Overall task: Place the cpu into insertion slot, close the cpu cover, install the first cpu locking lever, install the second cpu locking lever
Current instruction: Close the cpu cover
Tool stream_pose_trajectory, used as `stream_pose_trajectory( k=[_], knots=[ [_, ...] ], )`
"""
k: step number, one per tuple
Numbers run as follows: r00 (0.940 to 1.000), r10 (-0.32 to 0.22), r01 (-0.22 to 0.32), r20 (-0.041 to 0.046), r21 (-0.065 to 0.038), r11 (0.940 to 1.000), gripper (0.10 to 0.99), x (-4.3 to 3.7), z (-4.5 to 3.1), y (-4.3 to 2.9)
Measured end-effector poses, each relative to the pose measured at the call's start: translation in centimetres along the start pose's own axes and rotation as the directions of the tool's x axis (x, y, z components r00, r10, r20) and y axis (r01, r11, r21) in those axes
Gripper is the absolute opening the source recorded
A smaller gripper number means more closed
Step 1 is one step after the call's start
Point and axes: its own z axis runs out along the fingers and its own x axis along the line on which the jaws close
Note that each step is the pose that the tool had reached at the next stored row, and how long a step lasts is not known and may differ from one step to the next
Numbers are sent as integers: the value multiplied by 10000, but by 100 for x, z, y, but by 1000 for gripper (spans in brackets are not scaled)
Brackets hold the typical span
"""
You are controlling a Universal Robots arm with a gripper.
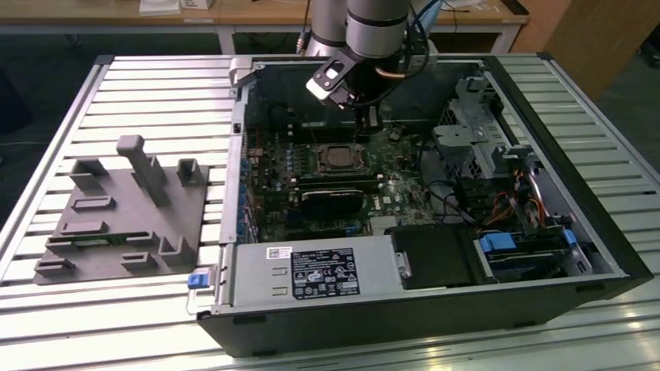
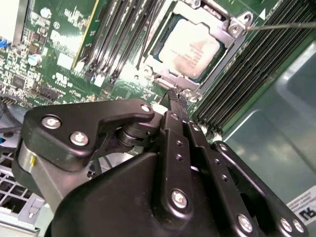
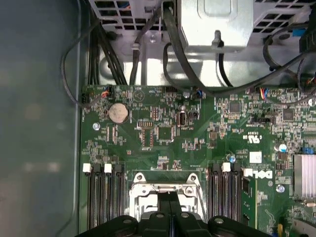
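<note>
The cpu [image 2: 190, 45], a pale silvery square, lies in the insertion slot [image 1: 338, 158] on the green motherboard. The cpu cover [image 2: 232, 30], a silvery metal frame, lies flat around the chip; its near edge appears in the first wrist view [image 3: 165, 186]. A thin wire locking lever [image 2: 284, 25] runs out from one corner of the socket. My gripper [image 2: 177, 96] is shut, its black fingers pressed together with nothing visibly between them. Its tips sit just at the socket's edge, and in the exterior view the gripper [image 1: 365, 130] hangs just behind the socket.
Long black memory slots [image 2: 123, 34] flank the socket on both sides. Cables [image 3: 177, 54] and a drive cage [image 1: 480, 116] crowd the case at the exterior view's right. A power supply [image 1: 309, 274] sits at the front. A grey fixture tray [image 1: 124, 209] rests on the slatted table [image 1: 154, 85].
</note>
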Motion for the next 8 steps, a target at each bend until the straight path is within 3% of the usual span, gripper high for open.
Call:
stream_pose_trajectory(
  k=[8],
  knots=[
    [10000, 1, -1, 23, 13, 10000, 106, -17, 65, -154]
  ],
)
